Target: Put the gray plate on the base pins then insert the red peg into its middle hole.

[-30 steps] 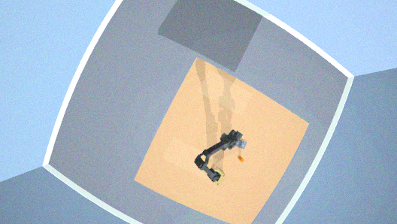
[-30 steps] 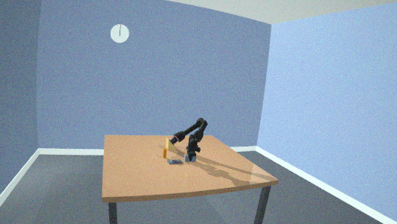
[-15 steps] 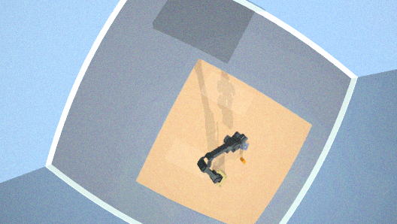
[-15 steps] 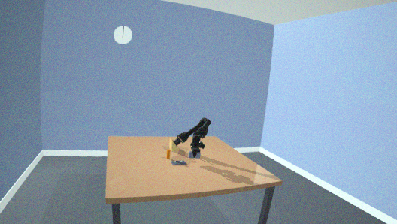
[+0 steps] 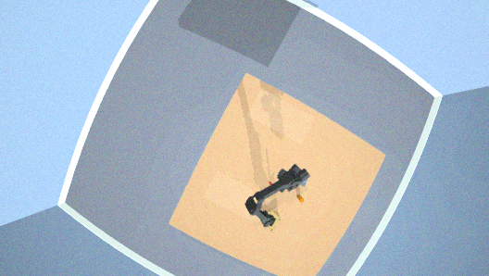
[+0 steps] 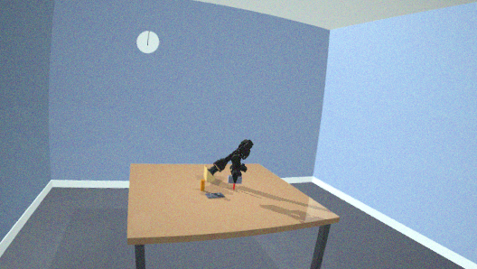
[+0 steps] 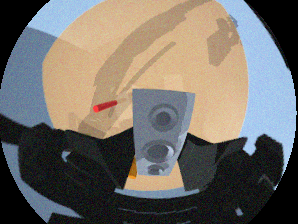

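Exterior view, near to far: the base (image 6: 215, 195) lies flat on the table (image 5: 222, 153) (image 6: 172, 212) (image 7: 200, 70); the peg (image 5: 270, 183) (image 6: 234, 186) (image 7: 105, 106) is beyond it, to picture right. The plate (image 6: 238, 180) (image 7: 145, 112) hangs up and right of the base, apart from it. We have our jaws (image 5: 301, 181) (image 6: 235, 181) closed on the plate, its long axis running between them. We judge we must carry it to the base and match holes to pins before lowering.

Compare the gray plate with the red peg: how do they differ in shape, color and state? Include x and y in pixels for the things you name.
The gray plate (image 6: 238, 180) (image 7: 162, 136) is broad and pierced, the red peg (image 5: 270, 183) (image 6: 234, 186) (image 7: 105, 106) a slim rod. The plate is gray, the peg red. The jaws grip the plate; the peg is outside them.
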You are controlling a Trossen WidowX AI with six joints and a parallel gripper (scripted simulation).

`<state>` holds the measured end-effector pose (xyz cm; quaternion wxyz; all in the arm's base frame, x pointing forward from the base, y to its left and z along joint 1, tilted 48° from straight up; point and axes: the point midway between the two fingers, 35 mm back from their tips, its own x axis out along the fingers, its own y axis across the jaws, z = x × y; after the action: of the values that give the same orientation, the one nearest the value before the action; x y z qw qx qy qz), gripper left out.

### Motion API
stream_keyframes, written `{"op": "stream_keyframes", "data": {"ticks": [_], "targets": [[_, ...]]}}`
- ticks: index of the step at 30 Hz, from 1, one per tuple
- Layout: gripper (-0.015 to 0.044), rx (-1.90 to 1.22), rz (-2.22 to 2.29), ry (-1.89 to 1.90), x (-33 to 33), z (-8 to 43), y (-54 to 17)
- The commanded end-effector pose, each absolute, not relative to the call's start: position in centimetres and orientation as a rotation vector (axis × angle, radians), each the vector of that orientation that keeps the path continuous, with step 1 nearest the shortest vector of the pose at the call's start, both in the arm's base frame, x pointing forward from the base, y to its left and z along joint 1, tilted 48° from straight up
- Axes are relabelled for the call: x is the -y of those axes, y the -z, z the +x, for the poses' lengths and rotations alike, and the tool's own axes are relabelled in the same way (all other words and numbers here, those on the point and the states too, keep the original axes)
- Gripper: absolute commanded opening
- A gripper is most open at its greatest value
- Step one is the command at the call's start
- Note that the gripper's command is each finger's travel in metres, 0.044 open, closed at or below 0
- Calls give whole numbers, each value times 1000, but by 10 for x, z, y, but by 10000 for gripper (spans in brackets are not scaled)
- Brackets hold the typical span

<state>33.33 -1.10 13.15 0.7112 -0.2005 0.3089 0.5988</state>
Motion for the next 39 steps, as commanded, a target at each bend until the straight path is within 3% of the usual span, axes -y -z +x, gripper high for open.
{"op": "stream_keyframes", "data": {"ticks": [1, 15, 39], "targets": [[0, -685, -447, -1326, 20, 331, -141], [0, -679, -440, -1323, 39, 323, -161], [0, -602, -541, -1378, 61, 342, -91]]}}
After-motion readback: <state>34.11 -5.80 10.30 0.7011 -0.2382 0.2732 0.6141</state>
